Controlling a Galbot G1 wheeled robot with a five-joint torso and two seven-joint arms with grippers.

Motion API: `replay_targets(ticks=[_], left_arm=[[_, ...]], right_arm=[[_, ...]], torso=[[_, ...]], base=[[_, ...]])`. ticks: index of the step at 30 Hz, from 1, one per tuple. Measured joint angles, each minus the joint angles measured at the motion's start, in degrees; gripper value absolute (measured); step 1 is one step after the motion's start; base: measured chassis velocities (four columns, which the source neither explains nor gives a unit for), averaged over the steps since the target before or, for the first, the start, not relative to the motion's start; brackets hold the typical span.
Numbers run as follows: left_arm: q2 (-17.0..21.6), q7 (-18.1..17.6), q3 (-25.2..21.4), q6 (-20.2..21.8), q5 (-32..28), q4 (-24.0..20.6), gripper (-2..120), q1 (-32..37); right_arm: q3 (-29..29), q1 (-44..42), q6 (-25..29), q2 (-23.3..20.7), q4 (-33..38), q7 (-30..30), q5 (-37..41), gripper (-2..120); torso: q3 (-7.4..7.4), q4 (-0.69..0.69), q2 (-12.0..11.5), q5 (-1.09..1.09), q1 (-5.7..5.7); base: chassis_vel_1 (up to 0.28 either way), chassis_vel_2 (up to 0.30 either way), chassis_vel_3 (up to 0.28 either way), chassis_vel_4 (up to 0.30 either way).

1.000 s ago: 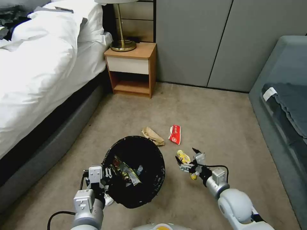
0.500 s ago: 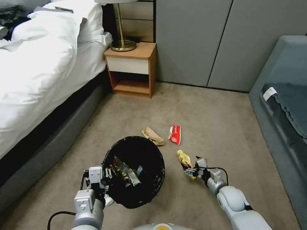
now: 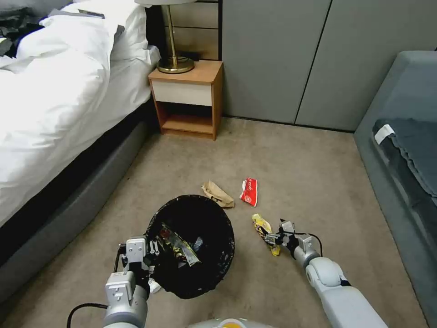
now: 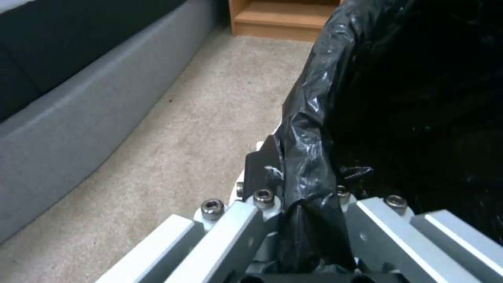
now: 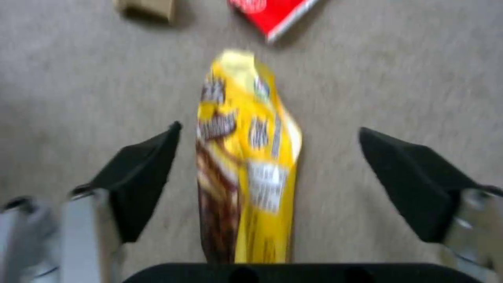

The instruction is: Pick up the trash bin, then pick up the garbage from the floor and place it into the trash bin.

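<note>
Carpet (image 3: 296, 182) covers the floor between a bed (image 3: 59, 100) on the left and a grey sofa (image 3: 400, 136) on the right, with a wooden nightstand (image 3: 189, 98) at the far wall. Near the middle sits the trash bin (image 3: 191, 273), its black liner (image 4: 314, 118) gaping and a few wrappers already lying inside. The left gripper (image 3: 150, 266) is at the bin's near-left rim, jaws closed on the liner edge and rim, which the left wrist view shows pinched between its fingers (image 4: 262, 165). To the right of the bin, the right gripper (image 5: 267, 173) is low over the carpet with its jaws wide apart, one black finger on each side of a yellow snack wrapper (image 5: 246, 157) that lies flat between them, touched by neither finger. Farther off on the floor lie a red wrapper (image 3: 249, 191) and a brown paper bag (image 3: 217, 193), the bag just beyond the bin's far rim.
</note>
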Motion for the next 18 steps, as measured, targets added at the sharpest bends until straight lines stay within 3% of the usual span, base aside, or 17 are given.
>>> replay_targets(ticks=[7, 18], left_arm=[[-0.06, -0.15, 0.08, -0.22, 0.06, -0.05, 1, 0.12], [-0.06, -0.19, 0.08, -0.44, 0.12, -0.23, 1, 0.48]], right_arm=[[0.84, 1.26, 2.17, 1.43, -5.83, -0.33, -1.49, 68], [1.92, 3.46, 5.27, 2.83, -12.94, -0.51, -2.54, 28]], torso=[[0.0, 0.01, 0.0, 0.0, 0.0], [-0.02, 0.01, 0.01, -0.03, -0.01]], base=[[0.0, 0.0, 0.0, 0.0], [0.0, 0.0, 0.0, 0.0]])
